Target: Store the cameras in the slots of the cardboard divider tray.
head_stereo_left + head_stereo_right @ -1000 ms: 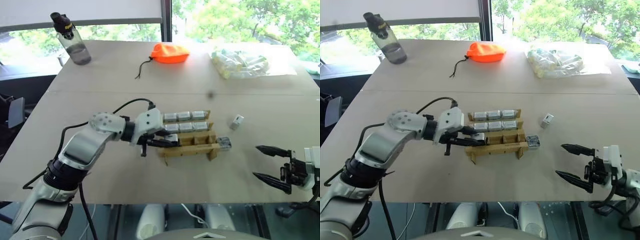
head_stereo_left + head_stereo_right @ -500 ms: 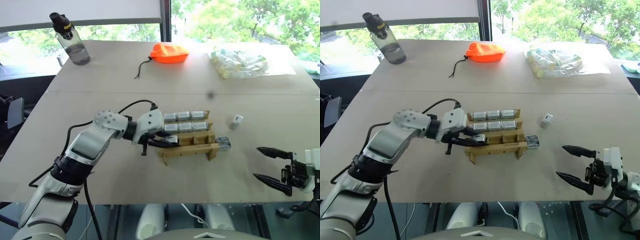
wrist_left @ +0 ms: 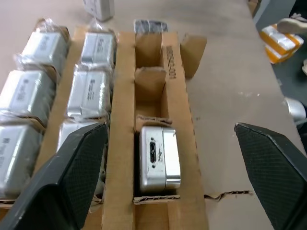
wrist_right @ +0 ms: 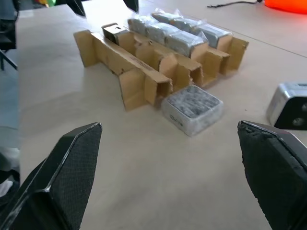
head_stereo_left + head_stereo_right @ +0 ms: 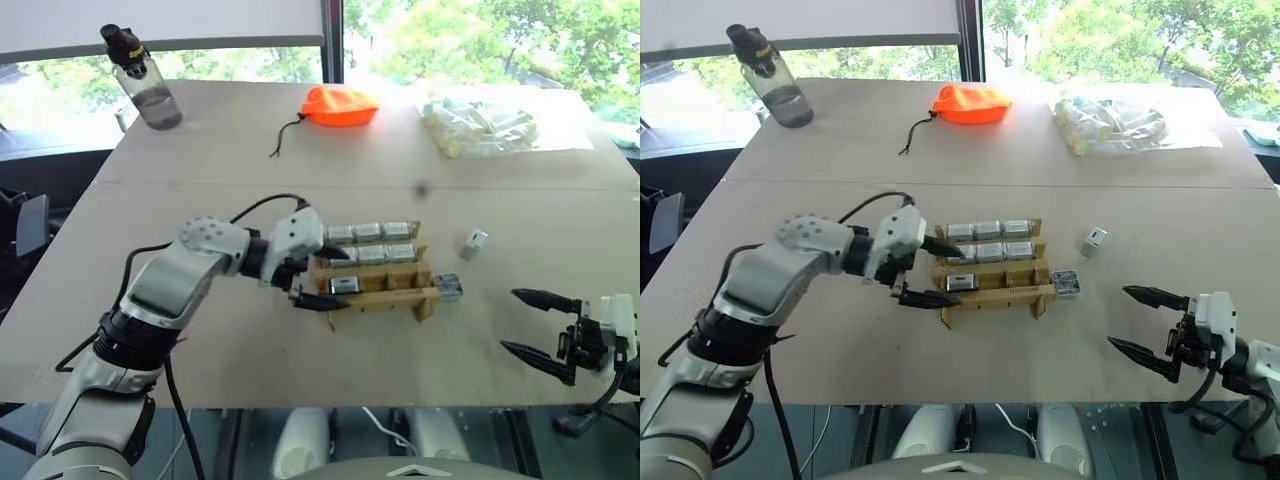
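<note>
Windows with green trees stand behind a tan table point(image 5: 200, 380). Near its middle sits the tray point(image 5: 372, 290): the two far rows hold wrapped cameras, and the near row has one bare silver camera point(image 3: 159, 158) in its left slot, with the other two near slots empty. The left gripper point(image 5: 325, 277) hangs at the tray's left end, fingers wide, holding nothing. The right gripper point(image 5: 1145, 325) hovers over the table's near right edge, wide and empty.

Two cameras wait outside: a wrapped one point(image 5: 448, 287) touching the tray's right end, and a loose one point(image 5: 473, 241) farther toward the right edge.

Risk, as I judge it: the left fingers straddle the tray's end, so a careless pull-back could snag the cardboard and drag the light tray. Grabbing the wrapped camera could likewise shove the tray it touches.

A printed code runs along the near cardboard strip; it seems to end in "001", the rest unreadable.
</note>
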